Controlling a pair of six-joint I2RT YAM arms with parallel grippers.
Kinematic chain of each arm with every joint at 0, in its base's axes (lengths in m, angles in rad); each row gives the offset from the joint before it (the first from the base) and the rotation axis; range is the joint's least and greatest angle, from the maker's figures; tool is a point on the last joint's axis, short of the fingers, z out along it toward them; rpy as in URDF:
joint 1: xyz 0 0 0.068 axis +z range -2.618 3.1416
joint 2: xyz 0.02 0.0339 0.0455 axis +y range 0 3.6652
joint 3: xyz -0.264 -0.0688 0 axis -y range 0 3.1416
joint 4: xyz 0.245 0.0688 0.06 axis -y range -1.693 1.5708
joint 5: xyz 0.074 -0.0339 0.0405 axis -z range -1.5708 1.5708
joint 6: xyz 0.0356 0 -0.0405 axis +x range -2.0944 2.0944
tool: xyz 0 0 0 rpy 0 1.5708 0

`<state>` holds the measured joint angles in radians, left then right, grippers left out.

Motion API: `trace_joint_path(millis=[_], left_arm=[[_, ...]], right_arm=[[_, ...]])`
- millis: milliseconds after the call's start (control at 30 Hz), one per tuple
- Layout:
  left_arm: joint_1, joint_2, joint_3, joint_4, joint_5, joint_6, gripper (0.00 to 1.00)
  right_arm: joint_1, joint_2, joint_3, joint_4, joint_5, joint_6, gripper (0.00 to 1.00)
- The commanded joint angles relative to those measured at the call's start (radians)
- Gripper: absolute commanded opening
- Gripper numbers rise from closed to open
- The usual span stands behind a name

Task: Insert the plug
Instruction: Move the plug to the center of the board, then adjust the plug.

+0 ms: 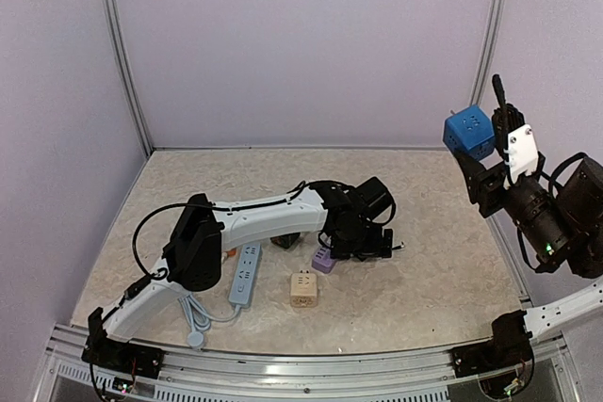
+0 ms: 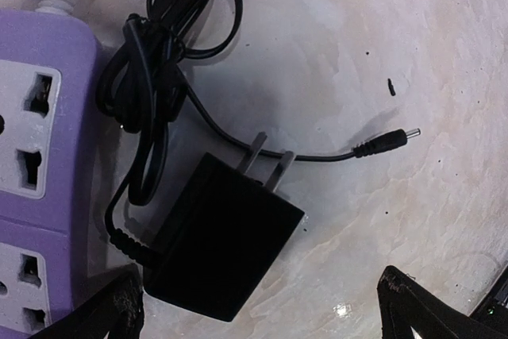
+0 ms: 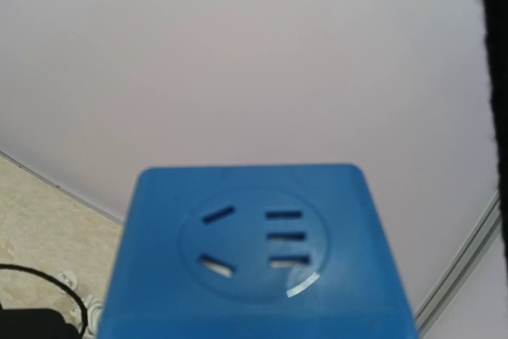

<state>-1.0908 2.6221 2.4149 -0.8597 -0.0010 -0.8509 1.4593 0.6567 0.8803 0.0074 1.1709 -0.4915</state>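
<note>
Black and boxy, the plastic power adapter [image 2: 222, 240], your plug, lies flat near the middle of the beige marbled tabletop [image 1: 424, 261], just beside the purple plastic power strip [image 2: 48, 117]. Your left gripper [image 2: 260, 307] hangs over it, fingers spread wide. Your right gripper [image 1: 495, 124] seems to pinch the blue cube socket [image 3: 254, 252] aloft above the right edge.

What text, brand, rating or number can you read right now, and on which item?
No readable text in any view.
On the black plastic power adapter: no label on the face showing.
On the purple plastic power strip: only socket holes, no print.
On the blue plastic cube socket: only slots, no markings.
On the white power strip and the beige cube adapter: too small to read from above.
</note>
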Motion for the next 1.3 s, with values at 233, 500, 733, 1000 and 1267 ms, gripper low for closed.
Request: trace_joint_path(millis=[233, 500, 733, 1000, 1267], left_arm=[[0.019, 0.062, 0.004, 0.186, 0.127, 0.023, 0.99], [-0.002, 0.138, 0.015, 0.471, 0.514, 0.030, 0.99], [0.051, -0.107, -0.255, 0.474, 0.301, 0.048, 0.99], [0.075, -0.401, -0.396, 0.302, 0.006, 0.150, 0.99], [0.087, -0.621, -0.676, 0.255, -0.120, 0.137, 0.99]], right_arm=[[0.006, 0.011, 0.014, 0.007, 0.009, 0.017, 0.00], [0.006, -0.012, 0.043, 0.007, 0.011, 0.024, 0.00], [0.005, 0.011, 0.040, -0.001, 0.026, 0.020, 0.00], [0.006, 0.116, 0.106, -0.086, 0.037, 0.128, 0.00], [-0.033, 0.218, 0.310, -0.419, -0.017, 0.545, 0.00]])
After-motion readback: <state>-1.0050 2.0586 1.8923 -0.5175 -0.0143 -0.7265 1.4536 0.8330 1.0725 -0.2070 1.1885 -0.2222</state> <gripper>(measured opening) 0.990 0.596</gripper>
